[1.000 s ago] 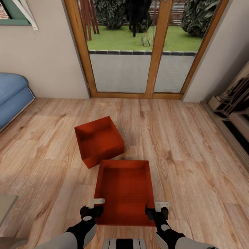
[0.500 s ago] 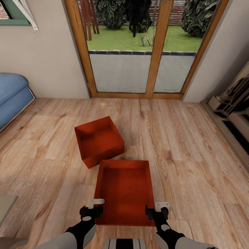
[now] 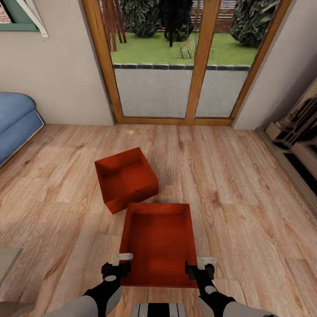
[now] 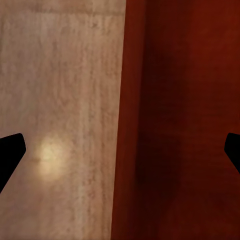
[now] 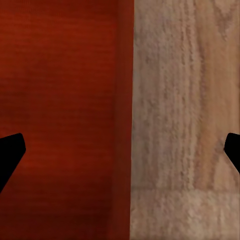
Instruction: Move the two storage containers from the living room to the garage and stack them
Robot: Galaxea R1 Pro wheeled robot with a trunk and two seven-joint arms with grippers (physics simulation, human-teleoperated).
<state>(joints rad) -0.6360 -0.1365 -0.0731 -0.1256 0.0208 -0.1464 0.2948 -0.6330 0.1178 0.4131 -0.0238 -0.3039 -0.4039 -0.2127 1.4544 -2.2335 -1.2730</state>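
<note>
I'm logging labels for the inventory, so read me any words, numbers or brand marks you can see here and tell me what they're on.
No readable text.
Near container: plain red-orange walls, no label.
Far container: plain as well.
Left gripper and right gripper: no marking legible.
Picture at the wall's top corner: reddish patches, too small and cropped to read.
Shelf unit by the wall: no lettering to make out.

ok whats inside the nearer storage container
Nothing: the nearer storage container shows a bare ribbed red bottom across the part in view. Its nearest inside wall is turned away from the camera, so the strip along it is hidden.
</note>
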